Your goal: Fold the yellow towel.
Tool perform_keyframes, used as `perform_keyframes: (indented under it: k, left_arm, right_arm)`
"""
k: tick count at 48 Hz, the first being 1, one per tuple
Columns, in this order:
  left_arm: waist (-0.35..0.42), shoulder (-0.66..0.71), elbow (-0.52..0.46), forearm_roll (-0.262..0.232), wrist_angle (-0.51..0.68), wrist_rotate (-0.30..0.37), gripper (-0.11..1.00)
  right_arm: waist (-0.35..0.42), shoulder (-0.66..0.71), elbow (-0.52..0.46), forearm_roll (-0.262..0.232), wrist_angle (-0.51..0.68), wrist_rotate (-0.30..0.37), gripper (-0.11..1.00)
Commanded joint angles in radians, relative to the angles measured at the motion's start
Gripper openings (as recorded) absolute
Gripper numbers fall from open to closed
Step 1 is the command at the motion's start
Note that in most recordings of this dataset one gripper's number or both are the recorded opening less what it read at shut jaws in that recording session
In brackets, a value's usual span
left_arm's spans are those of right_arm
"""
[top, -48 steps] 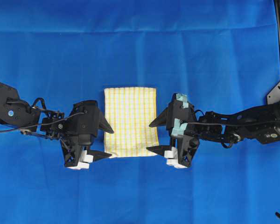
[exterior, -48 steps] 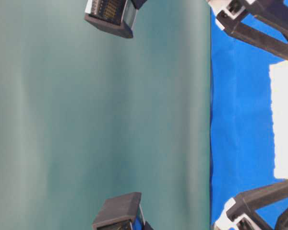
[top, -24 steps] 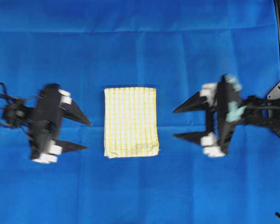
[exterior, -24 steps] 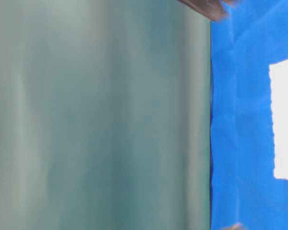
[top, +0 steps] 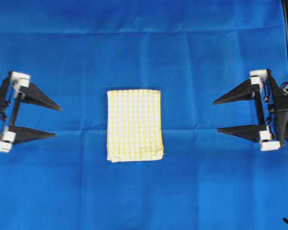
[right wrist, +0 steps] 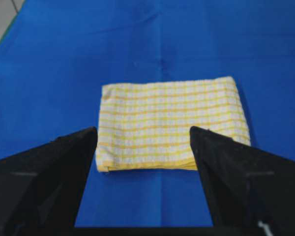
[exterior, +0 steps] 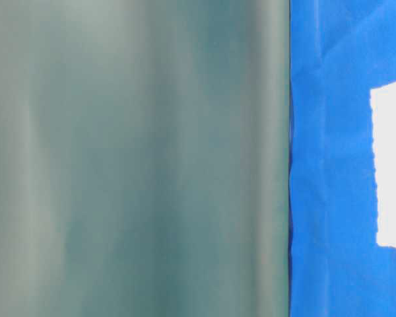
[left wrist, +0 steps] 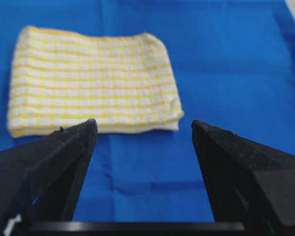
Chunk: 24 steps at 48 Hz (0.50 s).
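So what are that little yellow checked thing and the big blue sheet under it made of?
The yellow towel looks like thin woven cotton: matte, with a fine yellow-and-white check and soft stacked layers at its edge. The blue cloth seems a smooth plain fabric; its straight fold creases suggest that, though the fibre is unclear.

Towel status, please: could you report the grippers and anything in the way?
Left gripper open, right gripper open, both empty, well clear. Towel folded, flat on blue cloth. Nothing in the way.

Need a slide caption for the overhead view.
Folded yellow-checked towel on blue cloth, open left gripper and right gripper at either side.
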Motion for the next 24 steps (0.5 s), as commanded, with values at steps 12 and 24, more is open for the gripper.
perform_keyframes:
  k: [12, 24]
  left_arm:
    - [0.031, -0.198, 0.087, 0.003, -0.003, 0.035, 0.7]
    - [0.041, -0.291, 0.164, 0.003, -0.002, 0.051, 0.7]
  right_arm:
    - [-0.014, -0.121, 0.091, -0.003, 0.018, -0.017, 0.75]
    - [-0.014, -0.183, 0.149, -0.003, 0.015, -0.017, 0.75]
